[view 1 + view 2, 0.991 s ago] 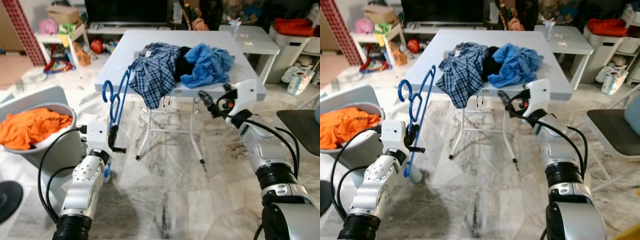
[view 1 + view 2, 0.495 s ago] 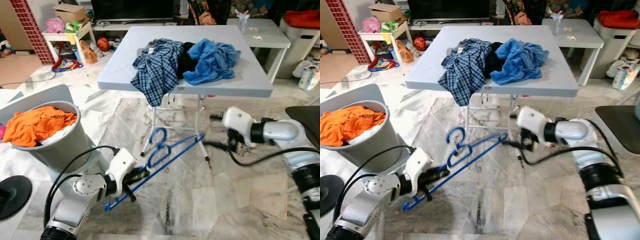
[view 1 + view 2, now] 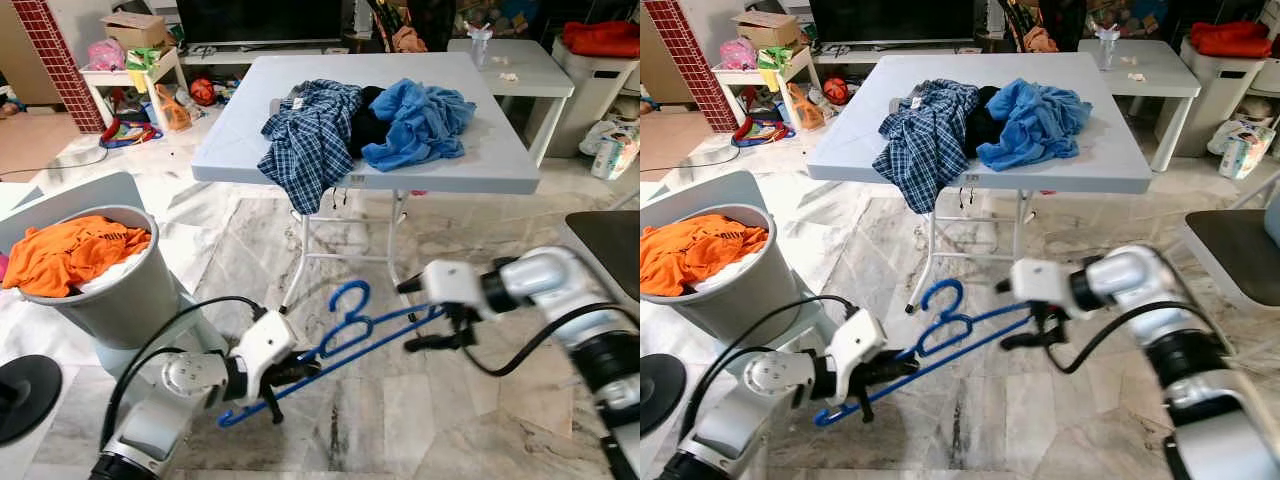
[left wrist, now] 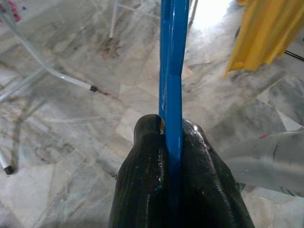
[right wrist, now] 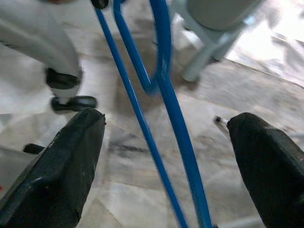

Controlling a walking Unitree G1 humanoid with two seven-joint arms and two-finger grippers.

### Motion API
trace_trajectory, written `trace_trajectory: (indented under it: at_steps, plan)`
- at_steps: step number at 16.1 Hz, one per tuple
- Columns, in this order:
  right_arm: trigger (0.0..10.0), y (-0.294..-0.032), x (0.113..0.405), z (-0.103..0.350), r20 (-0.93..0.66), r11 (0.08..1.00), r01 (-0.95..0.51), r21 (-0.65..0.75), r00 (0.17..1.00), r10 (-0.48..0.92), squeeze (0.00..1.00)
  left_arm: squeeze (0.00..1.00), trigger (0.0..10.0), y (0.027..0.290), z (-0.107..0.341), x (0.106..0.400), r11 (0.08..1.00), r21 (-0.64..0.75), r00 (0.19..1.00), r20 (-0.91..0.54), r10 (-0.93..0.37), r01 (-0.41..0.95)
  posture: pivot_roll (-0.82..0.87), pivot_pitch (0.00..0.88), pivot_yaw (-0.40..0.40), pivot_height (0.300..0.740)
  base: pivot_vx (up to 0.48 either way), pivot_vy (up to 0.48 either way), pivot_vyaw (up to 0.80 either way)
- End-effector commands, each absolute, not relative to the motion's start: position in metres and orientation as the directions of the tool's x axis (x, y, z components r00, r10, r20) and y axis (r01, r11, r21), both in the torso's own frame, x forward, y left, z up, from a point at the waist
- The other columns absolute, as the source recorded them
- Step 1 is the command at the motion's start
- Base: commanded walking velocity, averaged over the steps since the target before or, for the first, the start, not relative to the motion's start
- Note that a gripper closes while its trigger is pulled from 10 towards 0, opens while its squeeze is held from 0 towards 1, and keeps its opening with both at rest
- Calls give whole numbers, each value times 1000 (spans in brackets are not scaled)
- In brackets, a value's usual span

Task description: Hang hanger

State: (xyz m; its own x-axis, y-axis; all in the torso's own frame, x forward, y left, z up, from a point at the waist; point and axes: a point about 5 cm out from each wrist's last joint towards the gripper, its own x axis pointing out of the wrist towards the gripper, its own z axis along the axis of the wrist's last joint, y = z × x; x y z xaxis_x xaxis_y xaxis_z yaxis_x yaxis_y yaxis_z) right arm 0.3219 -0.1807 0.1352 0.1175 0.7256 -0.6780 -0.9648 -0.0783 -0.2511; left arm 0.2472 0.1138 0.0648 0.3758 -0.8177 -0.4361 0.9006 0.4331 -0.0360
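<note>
A blue plastic hanger (image 3: 345, 335) lies nearly flat above the marble floor, hook (image 3: 349, 296) pointing up toward the table. My left gripper (image 3: 288, 373) is shut on the lower end of its bar; in the left wrist view the black fingers (image 4: 148, 190) pinch the blue bar (image 4: 172, 71). My right gripper (image 3: 413, 317) is open at the hanger's far end, one finger above the bar and one below. In the right wrist view the two wide-apart fingers (image 5: 61, 175) straddle the blue bars (image 5: 176, 118) without touching them.
A white folding table (image 3: 250, 150) carries a plaid shirt (image 3: 312, 135) and a blue garment (image 3: 420, 120). A grey basket (image 3: 115, 305) holding orange cloth (image 3: 70, 250) stands at the left. A dark chair seat (image 3: 615, 235) is at the right, a second white table (image 3: 520, 70) behind.
The hanger has swung from upright to nearly flat and moved right with my left gripper. My right gripper has dropped from table height and now brackets the hanger's far end.
</note>
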Motion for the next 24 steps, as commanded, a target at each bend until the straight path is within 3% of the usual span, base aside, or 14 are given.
trace_trajectory:
  at_steps: [1,2,3,4,8,12,24]
  plan:
    - [10000,-175,323,135,-692,-121,-962,-246,87,716,0,0,10000,109,71,248,400,-7,360,-422,-832,917,-76,0,45,740,0,0,0]
    - [8706,-170,322,133,-701,-148,-961,-232,60,710,0,0,10000,104,72,248,385,-9,346,-416,-841,923,-75,0,47,740,0,0,0]
    - [1020,-168,321,130,-713,-174,-962,-211,29,700,0,0,10000,102,73,247,377,-9,340,-412,-846,926,-75,0,47,740,0,0,0]
    - [0,-168,321,130,-719,-181,-961,-208,25,694,0,0,10000,101,73,247,374,-8,338,-412,-846,927,-75,0,49,740,0,0,0]
    - [0,-175,328,123,-848,-271,-934,-232,57,527,0,0,10000,97,72,246,352,0,321,-411,-853,936,-80,0,54,740,0,0,0]
    - [0,-182,335,124,-893,-285,-927,-242,98,439,0,0,10000,95,71,245,338,0,307,-419,-855,941,-80,0,55,740,0,0,0]
    - [0,-197,334,126,-934,-309,-944,-117,-2,358,0,0,10000,94,66,244,326,24,304,-435,-848,945,-84,0,51,740,0,0,0]
